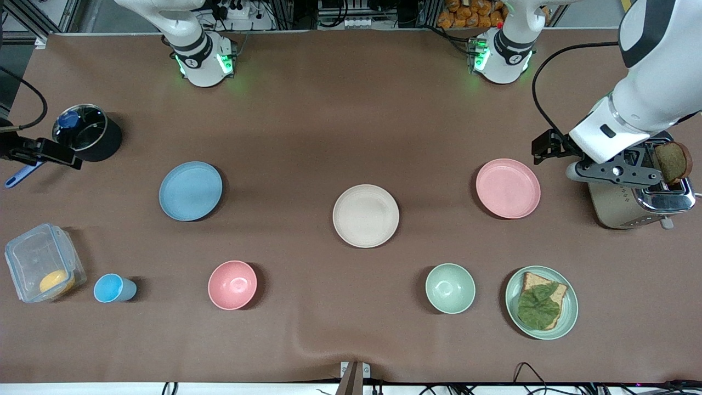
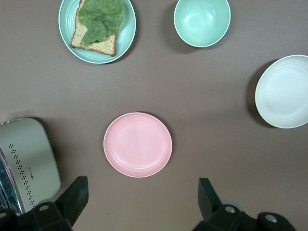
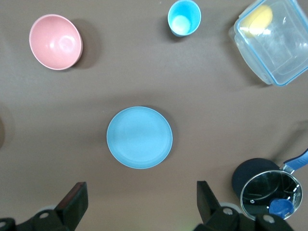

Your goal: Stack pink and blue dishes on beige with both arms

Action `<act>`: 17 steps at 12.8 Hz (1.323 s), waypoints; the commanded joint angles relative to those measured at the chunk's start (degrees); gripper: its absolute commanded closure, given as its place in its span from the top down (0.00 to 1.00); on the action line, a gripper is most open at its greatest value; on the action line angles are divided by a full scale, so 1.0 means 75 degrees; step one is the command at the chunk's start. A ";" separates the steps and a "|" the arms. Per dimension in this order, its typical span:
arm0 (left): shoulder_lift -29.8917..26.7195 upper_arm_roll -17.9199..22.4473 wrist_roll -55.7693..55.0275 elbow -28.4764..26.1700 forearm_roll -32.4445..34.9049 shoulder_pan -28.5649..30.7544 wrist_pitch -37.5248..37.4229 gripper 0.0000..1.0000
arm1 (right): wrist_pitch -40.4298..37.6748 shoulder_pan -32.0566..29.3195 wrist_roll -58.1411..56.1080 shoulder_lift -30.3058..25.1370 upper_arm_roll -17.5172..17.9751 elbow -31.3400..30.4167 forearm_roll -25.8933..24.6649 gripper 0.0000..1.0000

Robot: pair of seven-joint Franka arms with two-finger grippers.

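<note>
Both sets of jaws are spread wide and pinching nothing. The left gripper (image 2: 139,199) shows at the bottom edge of the left wrist view, hanging high over the table with the pink plate (image 2: 137,144) centred just above its fingers (image 2: 74,195) in that frame; in the front view the left gripper (image 1: 614,171) sits at mid right, over the toaster (image 1: 636,206) (a dark slice of toast (image 1: 673,162) sticks out of it). The right gripper (image 3: 139,199) likewise sits at the bottom edge of its wrist view, with the blue plate (image 3: 139,137) in mid frame between its fingers (image 3: 72,197); in the front view only a dark part of it (image 1: 33,151) shows at the left edge. Front view layout: blue plate (image 1: 190,191) left of centre, beige plate (image 1: 366,215) in the middle, pink plate (image 1: 508,188) right of centre, all flat on the brown table (image 1: 351,109), well apart, none stacked. Likely step: the very start, each arm lined up above its own plate, nothing grasped yet. Next move probably calls for each gripper to drop to a plate rim, pinch the low edge, lift and carry to the beige plate one at a time so the arms do not meet. Distractors along the lower frame: pink bowl (image 1: 232,285), blue cup (image 1: 112,288), green bowl (image 1: 450,288), green plate (image 1: 570,307) with bread and a leaf.
</note>
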 commanded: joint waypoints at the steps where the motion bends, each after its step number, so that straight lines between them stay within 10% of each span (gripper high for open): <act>1: 0.0034 0.0020 0.0033 0.0156 -0.0027 0.0014 -0.0137 1.00 | -0.0169 -0.0415 -0.0066 0.0288 0.0097 -0.0100 0.0027 1.00; 9: 0.0128 0.0008 0.0033 0.0167 -0.0003 0.0026 -0.0125 1.00 | 0.3166 -0.1047 -0.2056 0.0440 0.0097 -0.3414 0.0156 1.00; 17: 0.0561 0.0091 0.0138 0.0144 -0.0004 0.0086 -0.0207 1.00 | 0.3745 -0.1377 -0.3733 0.2314 0.0097 -0.3805 0.1585 1.00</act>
